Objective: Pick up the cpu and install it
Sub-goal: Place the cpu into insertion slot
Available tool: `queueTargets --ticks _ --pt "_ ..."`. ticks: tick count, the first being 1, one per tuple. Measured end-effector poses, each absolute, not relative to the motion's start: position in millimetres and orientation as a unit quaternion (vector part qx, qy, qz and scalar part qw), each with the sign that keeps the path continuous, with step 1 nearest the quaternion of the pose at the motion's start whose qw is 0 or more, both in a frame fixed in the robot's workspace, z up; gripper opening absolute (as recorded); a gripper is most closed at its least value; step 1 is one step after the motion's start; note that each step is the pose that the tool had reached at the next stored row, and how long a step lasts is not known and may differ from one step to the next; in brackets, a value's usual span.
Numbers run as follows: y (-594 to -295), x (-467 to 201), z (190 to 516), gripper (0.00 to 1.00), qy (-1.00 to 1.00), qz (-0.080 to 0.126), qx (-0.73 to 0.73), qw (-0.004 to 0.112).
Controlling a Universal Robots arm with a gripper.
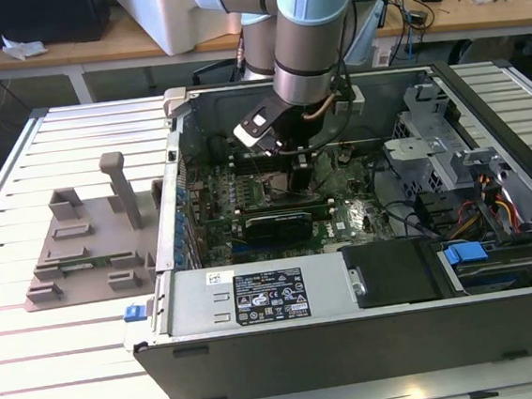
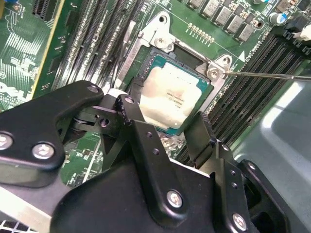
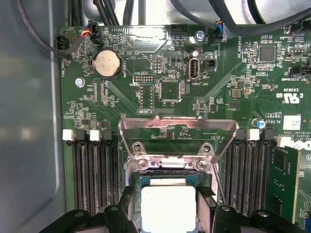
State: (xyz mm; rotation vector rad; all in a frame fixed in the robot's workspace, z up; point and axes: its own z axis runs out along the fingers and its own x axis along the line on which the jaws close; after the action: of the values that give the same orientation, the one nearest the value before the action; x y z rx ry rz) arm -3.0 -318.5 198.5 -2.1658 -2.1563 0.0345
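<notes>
The cpu [image 3: 167, 208] is a flat square chip with a pale metal top and a thin green rim. It lies level in or just over the motherboard socket [image 2: 214, 73] in both wrist views. My gripper [image 3: 167, 211] is right above it, one black finger [image 3: 130, 209] over each of two opposite edges, open and not holding the chip. The second wrist view gives the same open gripper above the cpu [image 2: 170, 94]. In the exterior view the gripper [image 1: 302, 158] reaches down into the open computer case [image 1: 355, 342].
The socket's metal load plate [image 3: 177, 133] stands folded back, its thin lever [image 2: 272, 75] sticking out sideways. Memory slots [image 3: 92, 174] flank the socket. An expansion card [image 1: 278, 222], power supply [image 1: 256, 295] and drive cage [image 1: 431, 146] crowd the case. A grey tray [image 1: 82, 245] lies at the exterior view's left.
</notes>
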Motion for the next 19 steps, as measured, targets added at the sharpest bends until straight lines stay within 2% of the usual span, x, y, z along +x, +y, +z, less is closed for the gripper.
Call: queueTargets --ticks 11,19 --pt "-320.0 1.1 198.6 0.62 -0.688 0.021 -0.725 0.034" --pt "-319.4 1.0 208.1 0.62 -0.688 0.021 -0.725 0.034"
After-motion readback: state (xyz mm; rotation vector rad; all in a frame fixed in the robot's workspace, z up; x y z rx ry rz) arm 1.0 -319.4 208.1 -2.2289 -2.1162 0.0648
